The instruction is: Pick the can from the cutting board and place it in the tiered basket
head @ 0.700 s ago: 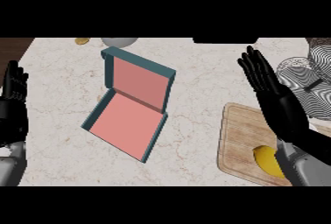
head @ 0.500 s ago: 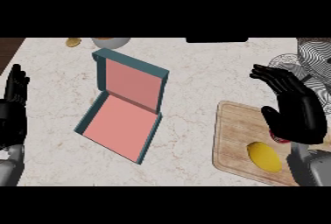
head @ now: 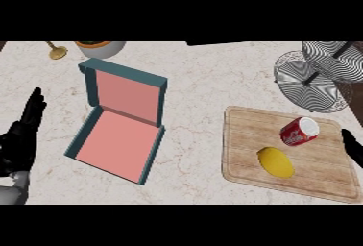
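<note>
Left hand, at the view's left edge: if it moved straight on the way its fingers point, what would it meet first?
Probably nothing: the left hand points up the bare counter, passing left of the open box. The small gold object lies slightly right of that line.

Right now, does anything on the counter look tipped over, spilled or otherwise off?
No: the red can stands upright on the cutting board, its pale end facing up, just above a lemon. Nothing looks spilled. The teal box sits open.

red can (head: 299, 132) with white markings too blurred to read, no other lettering
</note>
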Robot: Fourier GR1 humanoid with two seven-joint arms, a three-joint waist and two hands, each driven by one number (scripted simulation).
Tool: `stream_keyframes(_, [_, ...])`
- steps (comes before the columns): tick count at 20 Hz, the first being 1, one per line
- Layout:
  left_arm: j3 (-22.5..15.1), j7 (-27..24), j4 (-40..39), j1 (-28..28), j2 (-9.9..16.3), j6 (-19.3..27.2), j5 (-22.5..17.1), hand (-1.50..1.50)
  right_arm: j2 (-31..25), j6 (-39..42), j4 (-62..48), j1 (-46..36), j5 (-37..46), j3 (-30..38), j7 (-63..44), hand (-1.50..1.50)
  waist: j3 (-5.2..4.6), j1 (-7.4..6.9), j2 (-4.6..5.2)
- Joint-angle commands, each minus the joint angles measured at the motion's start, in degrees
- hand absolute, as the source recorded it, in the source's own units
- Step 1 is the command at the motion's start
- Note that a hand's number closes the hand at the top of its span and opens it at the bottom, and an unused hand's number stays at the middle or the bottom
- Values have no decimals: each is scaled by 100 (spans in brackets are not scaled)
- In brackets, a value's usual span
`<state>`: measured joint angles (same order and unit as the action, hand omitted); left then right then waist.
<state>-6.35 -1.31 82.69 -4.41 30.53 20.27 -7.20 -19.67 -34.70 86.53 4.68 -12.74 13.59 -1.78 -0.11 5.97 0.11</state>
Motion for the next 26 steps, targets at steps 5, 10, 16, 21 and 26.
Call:
stream_keyframes(5, [-243, 305, 51, -218, -50, -304, 26, 0, -1187, -342, 1798, 1726, 872, -375, -2480, -150, -34, -386, -32])
stream_keyframes(10, [-317, 318, 137, -202, -69, -302, 105, 0, -2589, 861, 2481, 1989, 764, -476, -4063, -150, -37, -536, -24])
stream_keyframes(16, [-463, 472, -72, -615, -287, -349, 264, 0, -3838, 1610, 2859, 956, 229, -128, -6355, -150, -7, -655, 14])
stream_keyframes(21, [-480, 370, -188, -743, -448, -326, 440, 0, -3903, 1755, 2063, 10, 124, -562, -7110, -150, 3, -752, 30])
stream_keyframes(26, [-252, 527, -121, -683, -283, -607, 243, 0, -3610, 1574, 2185, -255, 161, -1231, -7550, -150, 2, -738, 11])
